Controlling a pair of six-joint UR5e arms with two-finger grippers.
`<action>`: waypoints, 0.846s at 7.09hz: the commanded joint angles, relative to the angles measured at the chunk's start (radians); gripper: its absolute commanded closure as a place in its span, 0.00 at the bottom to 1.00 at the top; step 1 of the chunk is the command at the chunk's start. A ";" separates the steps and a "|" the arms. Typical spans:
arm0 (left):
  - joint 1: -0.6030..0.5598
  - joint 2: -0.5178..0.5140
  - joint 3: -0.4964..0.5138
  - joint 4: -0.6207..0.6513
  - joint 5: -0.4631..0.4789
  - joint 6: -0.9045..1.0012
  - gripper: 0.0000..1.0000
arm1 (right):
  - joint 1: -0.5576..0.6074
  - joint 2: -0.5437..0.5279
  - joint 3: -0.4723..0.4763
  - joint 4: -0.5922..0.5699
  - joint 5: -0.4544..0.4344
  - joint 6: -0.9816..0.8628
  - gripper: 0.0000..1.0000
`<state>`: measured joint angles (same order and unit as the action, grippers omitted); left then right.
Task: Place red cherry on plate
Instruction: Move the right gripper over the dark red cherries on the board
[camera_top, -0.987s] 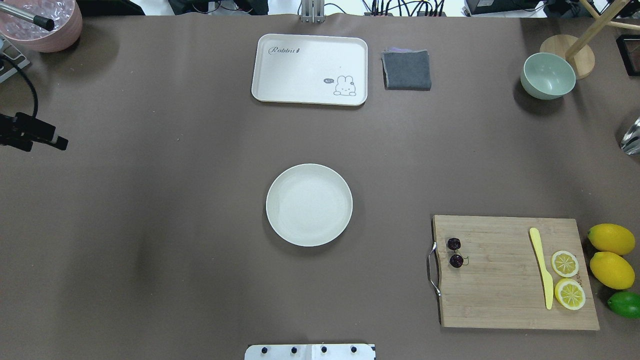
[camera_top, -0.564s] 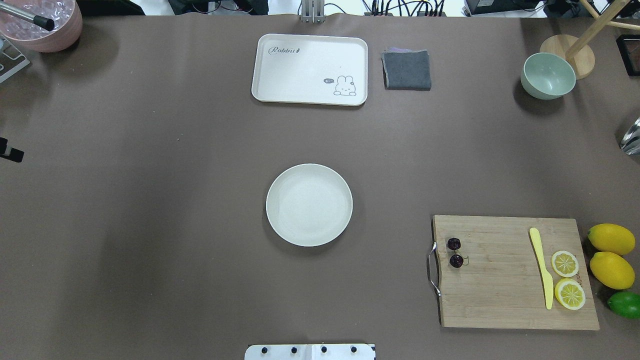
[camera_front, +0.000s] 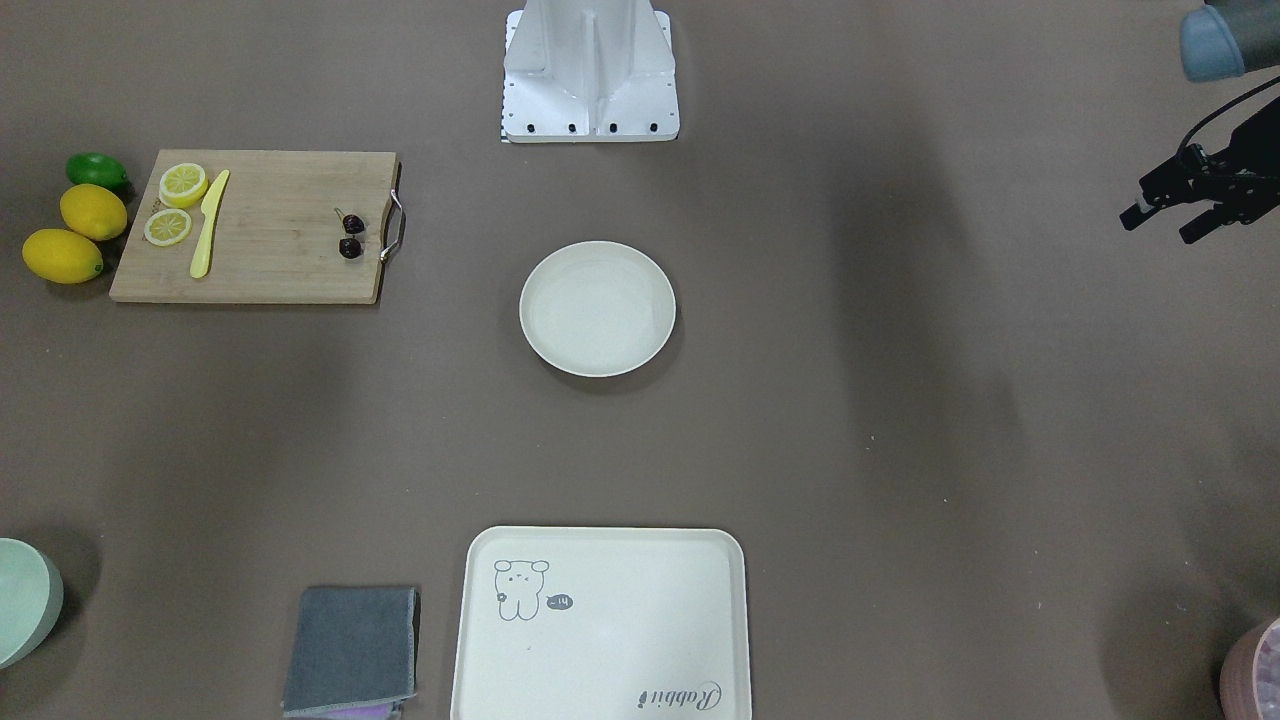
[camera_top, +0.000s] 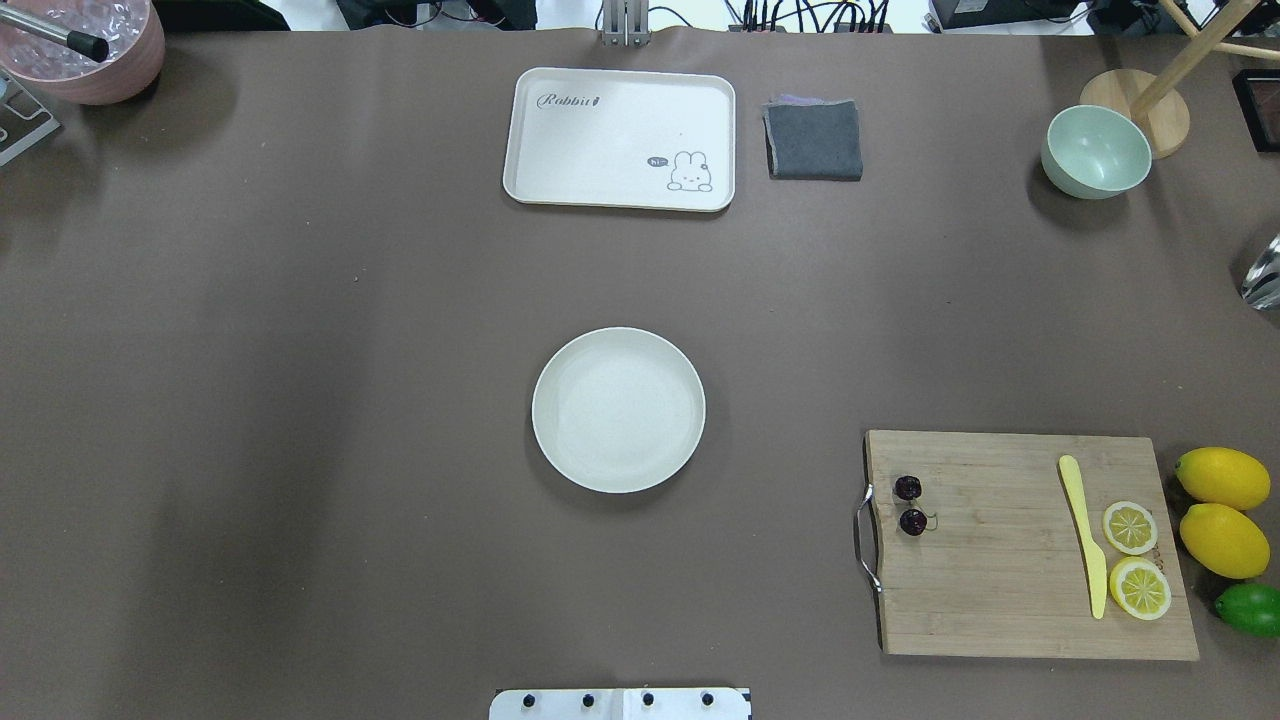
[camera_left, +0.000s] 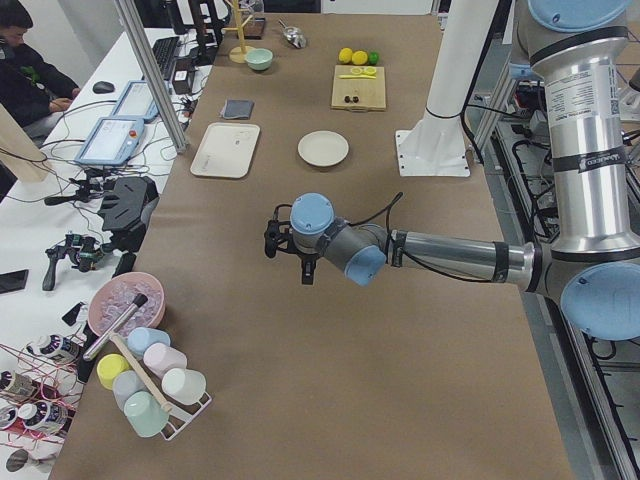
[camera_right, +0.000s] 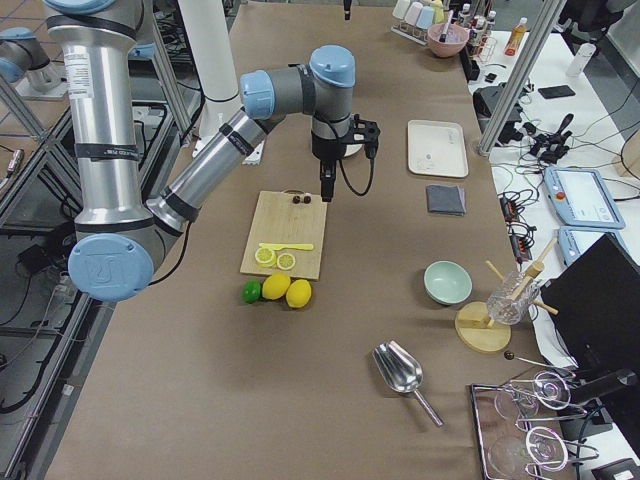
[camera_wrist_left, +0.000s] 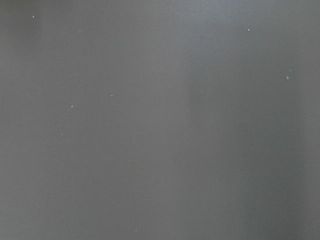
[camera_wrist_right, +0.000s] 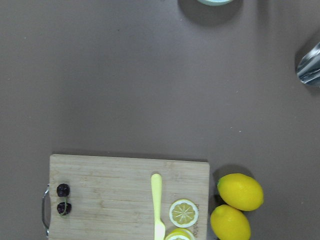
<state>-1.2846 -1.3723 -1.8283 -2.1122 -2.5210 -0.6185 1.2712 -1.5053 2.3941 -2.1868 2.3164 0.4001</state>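
The red cherry (camera_top: 911, 505), a dark maroon pair on thin stems, lies at the handle end of a wooden cutting board (camera_top: 1000, 570); it also shows as the cherry (camera_front: 350, 236) and cherry (camera_wrist_right: 63, 198). The round cream plate (camera_top: 618, 410) sits bare at the table's middle, left of the board. My left gripper (camera_front: 1158, 228) hovers open and holding nothing, far off past the plate (camera_front: 597, 308), outside the overhead view. My right gripper (camera_right: 325, 188) hangs high over the board area; it is open.
On the board lie a yellow knife (camera_top: 1083, 530) and two lemon slices (camera_top: 1130, 527); two lemons (camera_top: 1222, 478) and a lime (camera_top: 1250, 608) sit just past it. At the back are a rabbit tray (camera_top: 620, 135), grey cloth (camera_top: 813, 140), green bowl (camera_top: 1095, 150) and pink bowl (camera_top: 90, 60).
My left gripper has drawn back leftward and left the overhead view. The cherry, plate and board have not moved.
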 joint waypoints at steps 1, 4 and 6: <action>-0.002 0.024 -0.005 -0.005 -0.001 -0.001 0.01 | -0.265 0.037 0.075 0.100 -0.104 0.359 0.00; -0.045 0.028 -0.003 -0.005 -0.001 -0.001 0.01 | -0.598 0.036 0.050 0.263 -0.317 0.615 0.00; -0.051 0.029 -0.003 -0.003 0.001 -0.001 0.01 | -0.703 0.039 0.002 0.321 -0.386 0.666 0.01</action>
<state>-1.3301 -1.3442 -1.8311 -2.1166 -2.5209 -0.6197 0.6410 -1.4680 2.4251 -1.9030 1.9872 1.0266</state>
